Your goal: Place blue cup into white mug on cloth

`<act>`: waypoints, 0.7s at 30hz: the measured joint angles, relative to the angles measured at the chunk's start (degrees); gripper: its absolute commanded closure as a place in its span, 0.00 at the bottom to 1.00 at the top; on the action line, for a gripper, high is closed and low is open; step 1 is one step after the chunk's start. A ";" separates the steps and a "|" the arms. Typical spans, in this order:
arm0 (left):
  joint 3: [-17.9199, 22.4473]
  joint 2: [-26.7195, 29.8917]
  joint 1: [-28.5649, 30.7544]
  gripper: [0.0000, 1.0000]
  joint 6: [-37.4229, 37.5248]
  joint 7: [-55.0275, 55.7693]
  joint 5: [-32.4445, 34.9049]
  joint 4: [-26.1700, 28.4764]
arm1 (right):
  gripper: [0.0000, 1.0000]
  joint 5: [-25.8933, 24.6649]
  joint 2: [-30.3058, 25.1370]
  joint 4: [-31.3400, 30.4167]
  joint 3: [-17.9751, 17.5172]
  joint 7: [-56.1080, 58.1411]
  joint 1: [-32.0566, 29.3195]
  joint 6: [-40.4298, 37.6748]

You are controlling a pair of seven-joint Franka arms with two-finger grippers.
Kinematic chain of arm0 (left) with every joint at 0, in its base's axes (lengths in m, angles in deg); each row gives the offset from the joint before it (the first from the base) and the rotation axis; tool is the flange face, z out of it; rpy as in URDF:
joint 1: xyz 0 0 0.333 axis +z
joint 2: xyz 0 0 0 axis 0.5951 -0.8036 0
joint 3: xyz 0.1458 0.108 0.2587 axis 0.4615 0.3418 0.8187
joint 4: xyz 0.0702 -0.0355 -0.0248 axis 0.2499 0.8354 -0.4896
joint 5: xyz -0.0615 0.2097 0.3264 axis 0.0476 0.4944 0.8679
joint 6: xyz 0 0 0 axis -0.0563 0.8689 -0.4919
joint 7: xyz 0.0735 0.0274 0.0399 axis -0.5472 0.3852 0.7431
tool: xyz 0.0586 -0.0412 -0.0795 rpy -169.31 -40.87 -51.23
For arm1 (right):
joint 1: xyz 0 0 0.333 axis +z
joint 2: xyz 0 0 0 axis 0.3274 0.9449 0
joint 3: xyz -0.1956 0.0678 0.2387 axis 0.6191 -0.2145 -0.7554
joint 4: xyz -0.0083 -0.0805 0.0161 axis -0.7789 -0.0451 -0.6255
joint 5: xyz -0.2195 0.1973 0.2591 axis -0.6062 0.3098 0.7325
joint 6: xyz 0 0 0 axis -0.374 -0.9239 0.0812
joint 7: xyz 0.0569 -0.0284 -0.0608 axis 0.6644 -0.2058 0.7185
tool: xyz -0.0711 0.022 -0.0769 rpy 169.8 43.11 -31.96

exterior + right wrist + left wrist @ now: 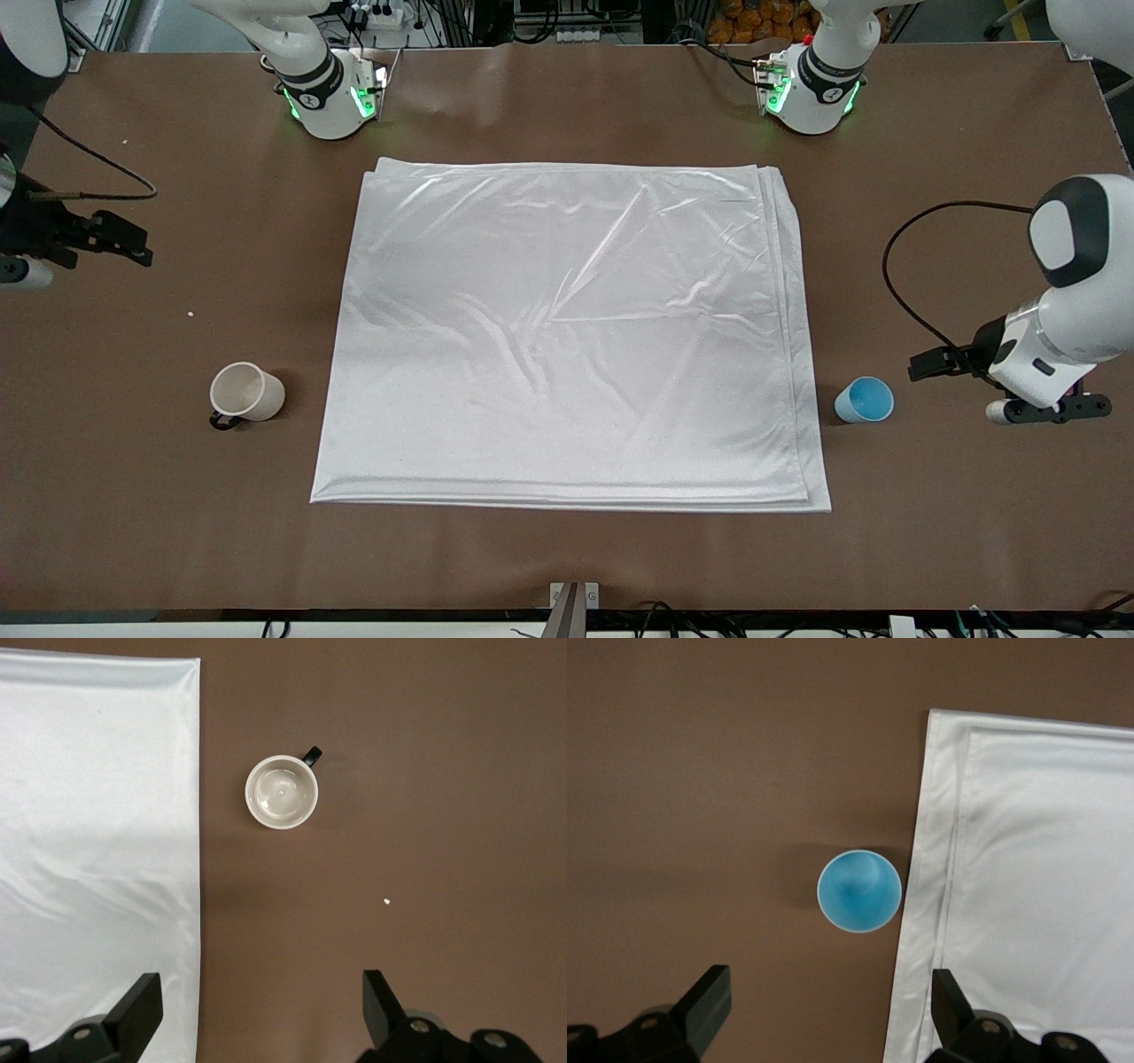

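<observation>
The blue cup (865, 400) stands upright on the brown table, just off the cloth's edge at the left arm's end. It also shows in the left wrist view (859, 890). The white mug (245, 392) with its black handle stands on the table off the cloth at the right arm's end, and shows in the right wrist view (282, 793). The cloth (567, 328) lies flat mid-table with nothing on it. My left gripper (830, 1010) is open and empty, up over the table beside the blue cup. My right gripper (263, 1005) is open and empty, up over the table off to the side of the cloth.
The brown table (567, 558) surrounds the cloth. A small white crumb (190, 313) lies on it between the mug and the right arm's base. A black cable (895, 266) loops from the left arm's wrist over the table.
</observation>
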 measured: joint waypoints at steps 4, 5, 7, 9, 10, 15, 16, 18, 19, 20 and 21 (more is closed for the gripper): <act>0.01 -3.51 0.01 0.00 -3.42 0.00 0.73 0.07 | 0.00 -0.03 3.49 0.00 0.09 -0.02 -0.53 4.49; 0.01 -4.34 0.01 0.00 -4.08 0.00 0.78 0.06 | 0.00 -0.03 4.27 -0.01 0.14 -0.02 -0.79 5.47; 0.01 -6.01 0.01 0.00 -5.21 0.00 0.82 0.06 | 0.00 -0.03 5.94 0.01 0.30 -0.02 -1.40 7.27; 0.01 -7.45 0.02 0.00 -6.09 0.00 0.84 0.05 | 0.00 0.00 7.54 0.03 0.40 -0.03 -2.08 8.94; 0.01 -8.13 0.03 0.00 -6.48 0.00 0.84 0.04 | 0.00 0.02 8.41 0.09 0.46 -0.05 -2.45 9.87; 0.04 -10.94 0.14 0.00 -8.34 0.00 0.85 0.06 | 0.00 0.17 12.41 0.96 0.55 -1.76 -3.63 13.37; 0.05 -11.43 0.17 0.00 -8.68 0.00 0.85 0.06 | 0.00 0.17 13.28 1.35 0.56 -2.86 -3.71 13.81; 0.06 -12.17 0.22 0.00 -9.21 0.00 0.85 0.06 | 0.00 0.17 14.86 2.24 0.55 -5.12 -3.71 14.27; 0.06 -12.42 0.25 0.00 -9.37 0.00 0.86 0.06 | 0.00 0.17 15.69 2.76 0.51 -6.36 -3.69 14.44; 0.06 -12.62 0.26 0.00 -9.43 0.00 0.86 0.06 | 0.00 0.17 16.39 3.29 0.47 -7.44 -3.65 14.51; 0.06 -12.78 0.27 0.00 -9.44 0.00 0.87 0.07 | 0.00 0.17 17.15 3.84 0.44 -8.58 -3.59 14.54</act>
